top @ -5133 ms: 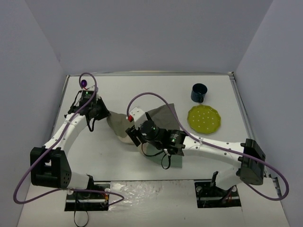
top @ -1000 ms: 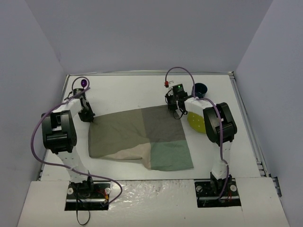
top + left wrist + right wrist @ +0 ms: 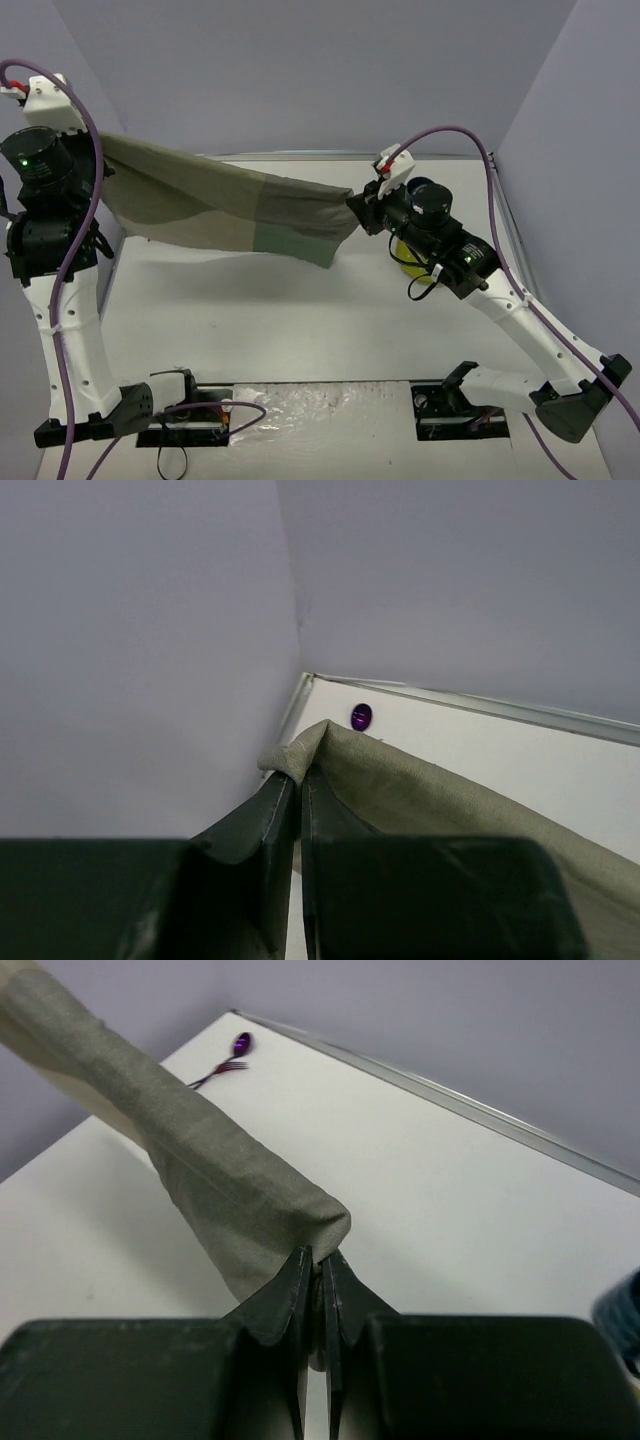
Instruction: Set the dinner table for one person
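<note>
The patchwork cloth (image 3: 220,205) hangs stretched in the air above the dinner table (image 3: 300,310), sagging in the middle. My left gripper (image 3: 100,170) is raised high at the left and shut on the cloth's left corner (image 3: 295,750). My right gripper (image 3: 355,205) is raised at the right and shut on the cloth's right corner (image 3: 320,1225). In each wrist view the cloth (image 3: 450,800) (image 3: 200,1150) runs away from the pinched jaws. A purple spoon (image 3: 225,1060) lies on the table near its far left corner, showing as a purple spot (image 3: 361,717) in the left wrist view.
A yellow-green plate (image 3: 405,255) lies on the table at the right, mostly hidden behind my right arm. A dark blue cup edge (image 3: 625,1315) shows in the right wrist view. Grey walls (image 3: 320,70) enclose the table on three sides.
The cloth lay flat on the table a second ago with both grippers low at its far corners. Both arms have risen and the cloth now hangs between them.
</note>
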Robot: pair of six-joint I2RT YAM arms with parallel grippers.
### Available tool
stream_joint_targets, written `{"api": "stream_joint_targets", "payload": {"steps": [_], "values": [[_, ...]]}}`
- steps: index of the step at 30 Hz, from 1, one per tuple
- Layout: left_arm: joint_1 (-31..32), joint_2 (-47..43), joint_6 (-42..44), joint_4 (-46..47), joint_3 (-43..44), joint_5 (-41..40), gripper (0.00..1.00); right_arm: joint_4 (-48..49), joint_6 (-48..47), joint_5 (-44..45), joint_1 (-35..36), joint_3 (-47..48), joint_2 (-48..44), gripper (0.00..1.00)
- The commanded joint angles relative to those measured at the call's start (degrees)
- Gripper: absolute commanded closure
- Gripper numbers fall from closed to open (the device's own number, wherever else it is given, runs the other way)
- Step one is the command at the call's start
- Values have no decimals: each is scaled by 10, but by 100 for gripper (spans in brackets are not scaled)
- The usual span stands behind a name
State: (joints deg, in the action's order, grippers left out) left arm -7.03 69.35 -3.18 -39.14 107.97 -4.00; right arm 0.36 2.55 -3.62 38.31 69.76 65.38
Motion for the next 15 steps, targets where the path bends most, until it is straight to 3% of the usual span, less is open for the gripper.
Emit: {"api": "stream_joint_targets", "payload": {"steps": [1, 8, 15], "values": [[-4, -32, 84, 12, 58, -74, 100, 0, -3, -92, 50, 16, -19, 100], [-3, 18, 143, 11, 103, -66, 100, -1, 44, -84, 109, 15, -32, 100], [6, 147, 118, 59, 96, 7, 98, -61, 141, 68, 109, -6, -38, 100]]}}
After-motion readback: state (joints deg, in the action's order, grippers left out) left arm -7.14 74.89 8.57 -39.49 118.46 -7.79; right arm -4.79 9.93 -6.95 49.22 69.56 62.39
